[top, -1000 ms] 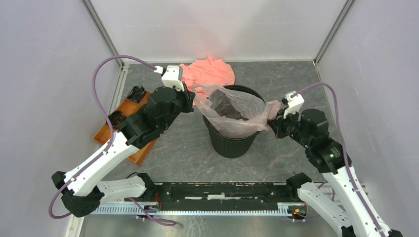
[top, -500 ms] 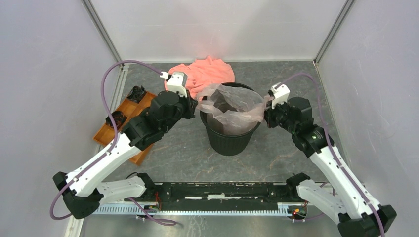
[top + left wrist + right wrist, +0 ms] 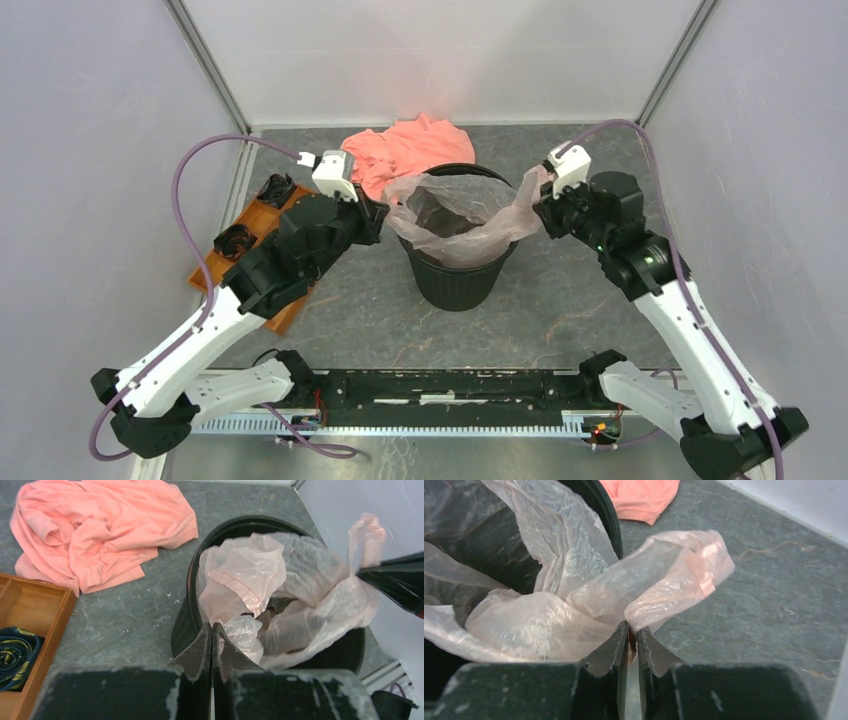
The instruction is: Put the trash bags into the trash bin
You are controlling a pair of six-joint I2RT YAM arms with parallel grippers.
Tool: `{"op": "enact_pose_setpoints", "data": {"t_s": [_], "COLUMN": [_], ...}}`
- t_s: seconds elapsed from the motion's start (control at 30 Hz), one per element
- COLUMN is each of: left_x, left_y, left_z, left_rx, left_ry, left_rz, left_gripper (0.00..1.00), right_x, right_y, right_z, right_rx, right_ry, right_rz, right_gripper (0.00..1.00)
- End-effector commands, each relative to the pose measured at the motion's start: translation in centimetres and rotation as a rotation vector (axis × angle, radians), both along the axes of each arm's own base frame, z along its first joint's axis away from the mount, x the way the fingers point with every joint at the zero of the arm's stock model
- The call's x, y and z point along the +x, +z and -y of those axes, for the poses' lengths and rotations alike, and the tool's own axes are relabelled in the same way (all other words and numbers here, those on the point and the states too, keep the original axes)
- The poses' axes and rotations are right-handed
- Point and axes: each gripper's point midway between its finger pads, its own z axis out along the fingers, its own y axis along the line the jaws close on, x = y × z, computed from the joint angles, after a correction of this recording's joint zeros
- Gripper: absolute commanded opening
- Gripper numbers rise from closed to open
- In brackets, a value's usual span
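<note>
The trash bin is a round black bucket in the middle of the table. The trash bag, thin pale pink film, hangs into it and spreads over the rim. At the bin's left rim my left gripper is shut on the bag's left edge, and its jaws are pressed together on the film. My right gripper holds the bag's right edge up beside the right rim. Its jaws show a narrow gap with bunched film pinched between them.
A salmon-orange cloth lies crumpled behind the bin. An orange compartment tray with dark items sits on the left, under the left arm. White walls close the table at the back and sides.
The right gripper has moved back and up along the bin's right side. The left gripper has barely moved. The right jaws have eased slightly apart.
</note>
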Motion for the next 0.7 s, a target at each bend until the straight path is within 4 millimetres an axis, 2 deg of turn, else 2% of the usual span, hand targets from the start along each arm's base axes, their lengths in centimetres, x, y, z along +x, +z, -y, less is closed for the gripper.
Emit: {"op": "enact_pose_setpoints", "data": {"t_s": [0.0, 0.07, 0.23, 0.3, 0.4, 0.47, 0.57, 0.67], "left_x": [1.0, 1.5, 2.4, 2.3, 1.9, 1.5, 0.9, 0.4], "left_y": [3.5, 4.5, 5.5, 5.7, 5.5, 4.8, 3.0, 1.2], "left_z": [-1.6, -2.4, -4.6, -5.5, -6.7, -7.0, -7.2, -7.7], "left_rx": [0.006, 0.041, 0.132, 0.154, 0.171, 0.172, 0.162, 0.169], "left_ry": [0.079, 0.12, 0.216, 0.248, 0.279, 0.282, 0.276, 0.287], "left_rz": [0.09, 0.116, 0.13, 0.128, 0.114, 0.096, 0.056, 0.022], "left_gripper": [0.02, 0.02, 0.02, 0.02, 0.02, 0.02, 0.02, 0.02], "right_x": [-2.6, -3.8, -6.1, -6.7, -7.6, -8.2, -9.9, -11.2], "right_y": [4.7, 5.8, 7.4, 8.0, 8.2, 6.8, 4.4, 2.9], "right_z": [1.7, 0.7, -1.9, -2.3, -2.1, -2.1, -3.4, -3.8], "right_rx": [0.017, 0.083, 0.255, 0.295, 0.322, 0.346, 0.427, 0.455], "right_ry": [-0.024, 0.03, 0.153, 0.178, 0.179, 0.175, 0.249, 0.274], "right_rz": [0.07, 0.078, 0.087, 0.095, 0.105, 0.073, 0.004, -0.053], "right_gripper": [0.17, 0.17, 0.04, 0.0, 0.0, 0.01, 0.01, 0.01]}}
